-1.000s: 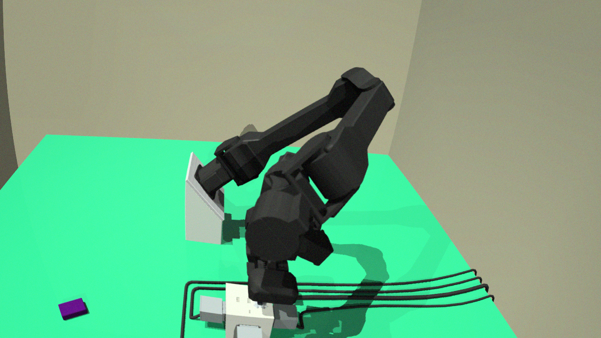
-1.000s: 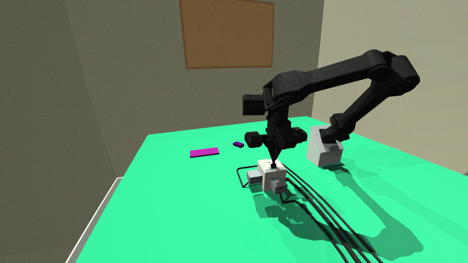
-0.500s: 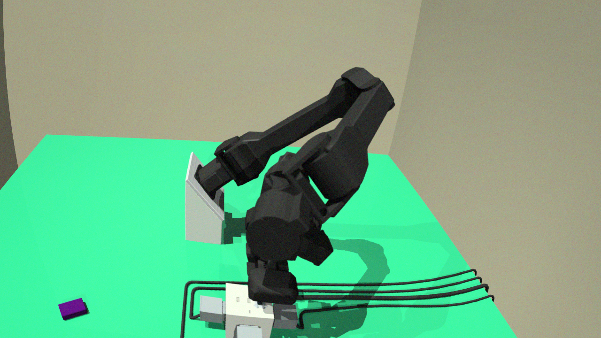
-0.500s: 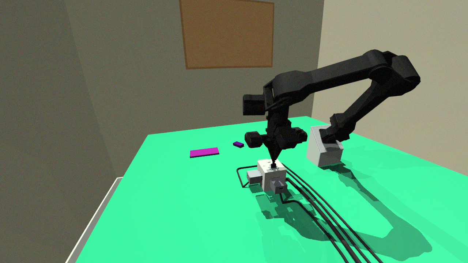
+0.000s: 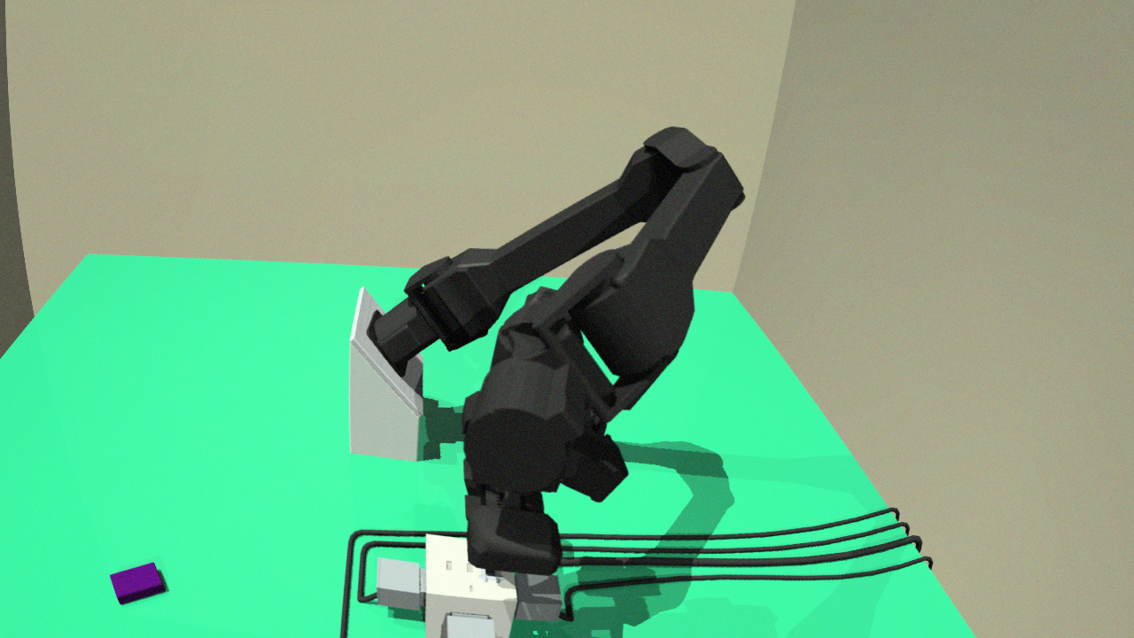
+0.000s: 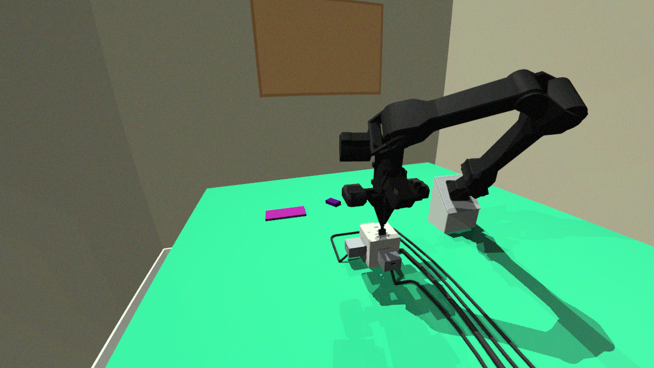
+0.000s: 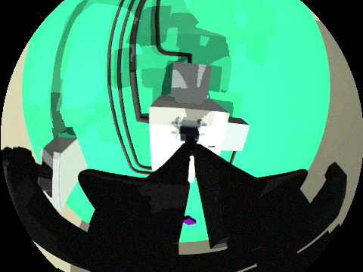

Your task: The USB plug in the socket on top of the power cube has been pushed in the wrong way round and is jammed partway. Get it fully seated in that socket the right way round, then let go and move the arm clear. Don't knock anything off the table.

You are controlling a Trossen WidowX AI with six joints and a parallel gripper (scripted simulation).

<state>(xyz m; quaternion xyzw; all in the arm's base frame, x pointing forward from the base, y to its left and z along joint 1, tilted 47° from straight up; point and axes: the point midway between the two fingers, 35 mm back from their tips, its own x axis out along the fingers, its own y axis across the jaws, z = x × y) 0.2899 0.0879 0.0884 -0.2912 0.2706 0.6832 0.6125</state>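
The white power cube [image 5: 450, 559] [image 6: 375, 252] [image 7: 163, 142] stands well in from the table's edges, with grey plugs on its sides. A small dark USB plug [image 6: 381, 231] [image 7: 189, 132] stands upright at the socket on the cube's top face. My gripper [image 6: 382, 225] [image 7: 190, 148] points straight down over the cube and is shut on that plug, its fingertips just above the top face. In the top view the wrist hides the fingers and the plug. I cannot tell how deep the plug sits.
Several black cables [image 5: 753, 540] [image 6: 439, 285] [image 7: 126, 56] run from the cube across the green table [image 5: 198, 380]. A white wedge base [image 5: 380, 404] [image 6: 450, 212] carries the arm. A purple block [image 5: 135, 583] [image 6: 332, 201] and a magenta card [image 6: 285, 213] lie apart.
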